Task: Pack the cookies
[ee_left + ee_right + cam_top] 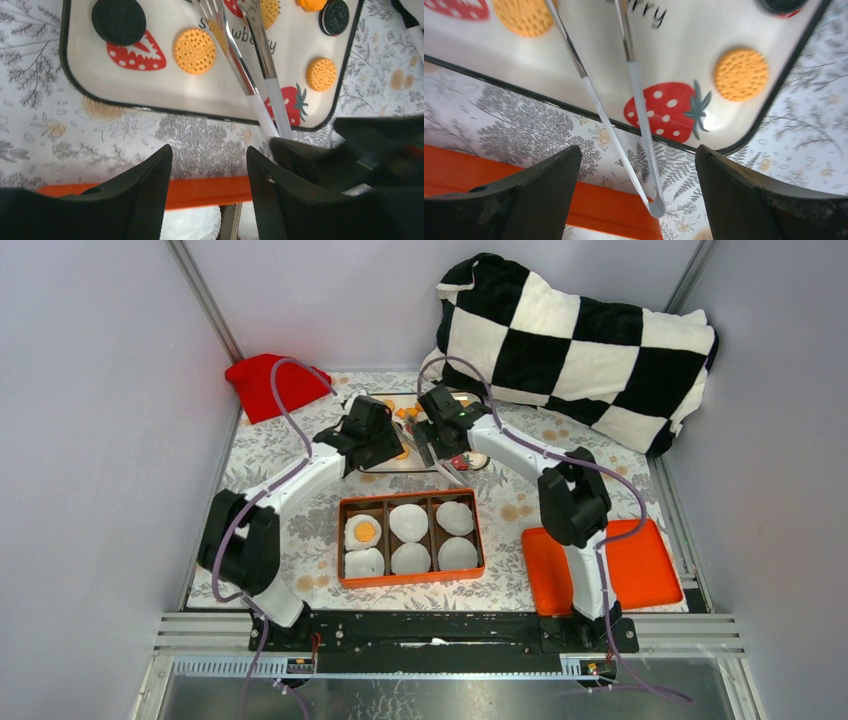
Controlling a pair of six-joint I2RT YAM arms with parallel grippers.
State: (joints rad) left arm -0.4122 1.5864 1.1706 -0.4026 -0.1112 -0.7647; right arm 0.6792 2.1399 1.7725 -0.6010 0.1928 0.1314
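The cookies lie on a white strawberry-print tray (165, 95) at the back of the table. In the left wrist view I see orange cookies (195, 50) (321, 74) and black ones (119, 20) (335, 16). One orange cookie (364, 531) sits in a paper cup in the orange box (410, 578). Metal tongs (639, 100) with white handles lie across the tray's near edge. Their joined end (656, 207) is between my right gripper's (636, 165) wide-open jaws, touching neither. My left gripper (209, 160) is open and empty, hovering between tray and box, beside the right gripper (350, 150).
The orange box holds six white paper cups (408, 522). An orange lid (640, 570) lies front right. A red cloth (270, 385) is back left and a black-and-white checkered pillow (580, 340) back right. A floral cloth (270, 455) covers the table.
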